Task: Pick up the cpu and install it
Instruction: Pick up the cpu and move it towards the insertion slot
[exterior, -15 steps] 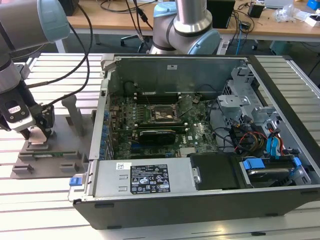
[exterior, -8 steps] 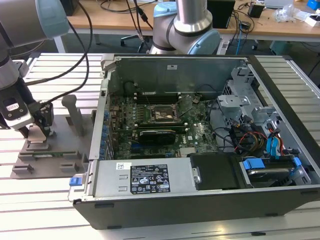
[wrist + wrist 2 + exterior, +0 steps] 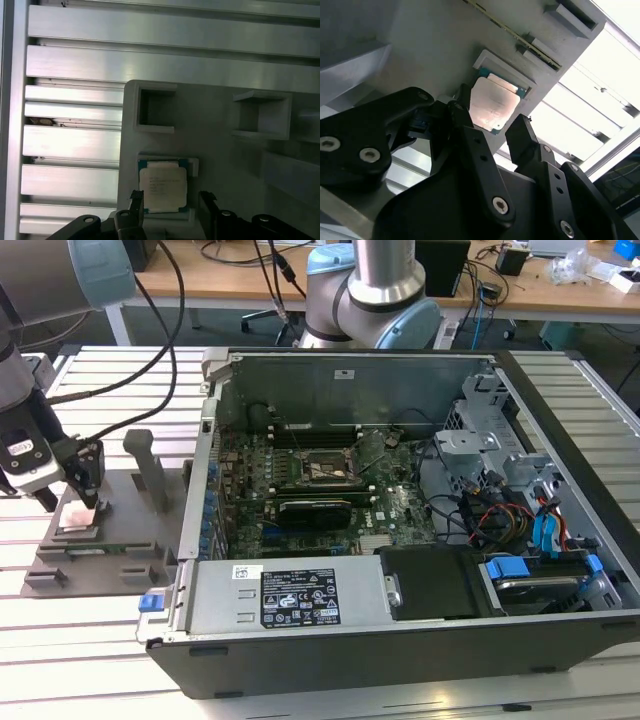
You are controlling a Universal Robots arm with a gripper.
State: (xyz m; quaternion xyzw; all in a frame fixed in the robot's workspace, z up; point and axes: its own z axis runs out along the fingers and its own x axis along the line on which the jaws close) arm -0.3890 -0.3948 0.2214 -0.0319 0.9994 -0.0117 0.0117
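Exterior view has the tool (image 3: 68, 498) low over a grey holder plate (image 3: 110, 545) on the slatted desk (image 3: 110, 375), at about nine o'clock from the open computer case (image 3: 400, 640), on the exterior view's left. Its black fingers (image 3: 90, 485) point down at a small pale square on the plate. In the first wrist view the cpu (image 3: 162, 185) lies flat in a shallow square recess of the holder plate, metal top up, with a thin teal border round it. The tool has one finger at each of two opposite edges of the cpu; whether either pad touches it I cannot tell. In the second wrist view the cpu (image 3: 495, 104) sits in that recess with a finger at each side. Inside the case, the black socket frame (image 3: 325, 472) on the motherboard (image 3: 400, 510) lies toward three o'clock from the tool, well apart from it
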